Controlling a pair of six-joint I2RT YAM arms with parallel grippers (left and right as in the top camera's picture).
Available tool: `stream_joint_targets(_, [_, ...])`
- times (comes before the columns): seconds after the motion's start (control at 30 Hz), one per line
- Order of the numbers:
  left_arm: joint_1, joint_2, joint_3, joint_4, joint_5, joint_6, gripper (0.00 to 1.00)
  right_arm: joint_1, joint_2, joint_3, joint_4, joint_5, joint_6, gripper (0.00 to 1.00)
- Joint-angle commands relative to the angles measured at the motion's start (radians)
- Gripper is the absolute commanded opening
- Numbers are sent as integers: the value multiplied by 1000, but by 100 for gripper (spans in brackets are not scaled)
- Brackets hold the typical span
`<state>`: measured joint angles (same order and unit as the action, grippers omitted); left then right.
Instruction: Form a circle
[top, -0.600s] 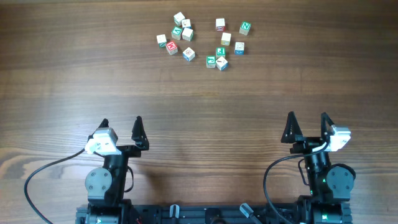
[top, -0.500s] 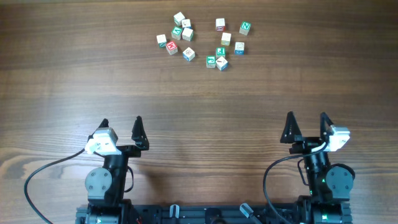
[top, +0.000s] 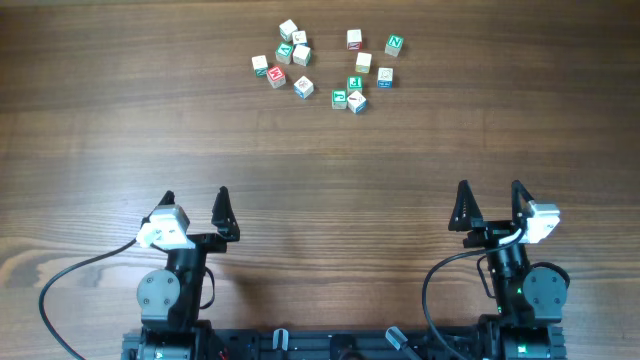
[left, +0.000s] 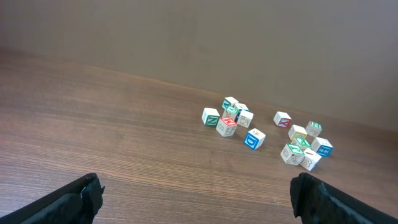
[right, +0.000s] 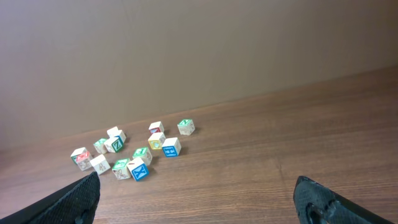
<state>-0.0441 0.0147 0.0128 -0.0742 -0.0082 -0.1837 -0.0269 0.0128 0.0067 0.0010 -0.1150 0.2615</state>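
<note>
Several small pale wooden letter cubes (top: 302, 55) with green, red, blue or white faces lie scattered at the far middle of the table, in a left clump and a right clump (top: 362, 75). No circle shows among them. My left gripper (top: 195, 197) stands open near the front left, far short of the cubes, with nothing between its fingers. At the front right, my right gripper (top: 489, 188) is equally open and empty. The left wrist view has the cubes (left: 230, 118) ahead and to the right of the gripper (left: 196, 186). From the right wrist, the cubes (right: 134, 163) lie ahead and to the left of the gripper (right: 199, 186).
The brown wooden table (top: 320, 150) runs bare between the grippers and the cubes. A plain wall (left: 199, 37) rises behind the far edge. Both arm bases and a black cable (top: 70, 290) sit at the near edge.
My right gripper has edged slightly to the left. The left arm and the cubes have not moved.
</note>
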Motion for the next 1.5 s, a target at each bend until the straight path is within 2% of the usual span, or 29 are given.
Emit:
stream_joint_targets(0.0, [-5,-9,-7,0,15,19,100,5,-8,-2,5,10,7,100])
stream_joint_targets(0.83, [-5,-9,-7,0,16,19,100,4,-8,-2,5,10,8,100])
stream_joint_targets(1.03, [-5,-8,0,-2,77,19,100,4,-8,-2,5,10,8,100])
stream_joint_targets(1.33, [-5,-8,115,-164,87,19,100,4,-8,-2,5,10,8,100])
stream_joint_targets(1.47, [-5,-8,126,-171,124,8,100,4,-8,-2,5,10,8,100])
